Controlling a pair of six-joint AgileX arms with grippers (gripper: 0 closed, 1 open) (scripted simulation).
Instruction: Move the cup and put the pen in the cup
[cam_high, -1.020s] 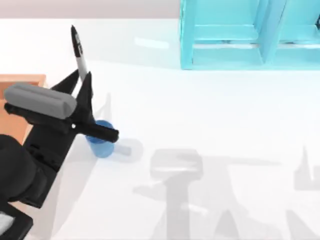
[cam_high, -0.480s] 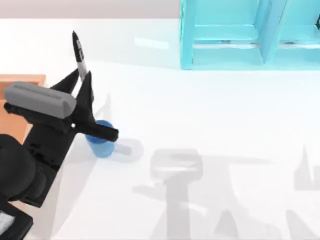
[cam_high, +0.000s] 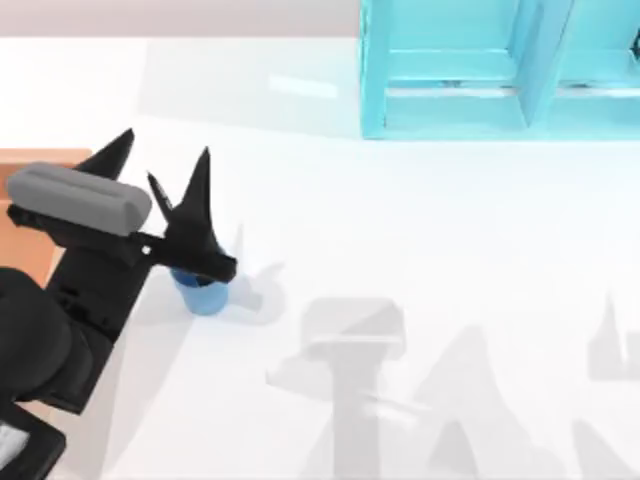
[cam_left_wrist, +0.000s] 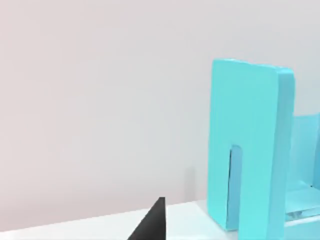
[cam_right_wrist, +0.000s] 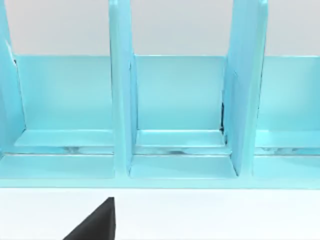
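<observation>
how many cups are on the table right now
1. The blue cup stands on the table's left side, under the left gripper. The gripper's body covers much of it, and another small cup could hide behind the arm.

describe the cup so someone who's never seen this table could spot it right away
In the top view, start from the turquoise shelf unit at the table's far edge, then go to the left side, where the left gripper hangs open. The cup stands just under its black fingers: a small, plain blue cylinder, the only blue thing on the white tabletop.
</observation>
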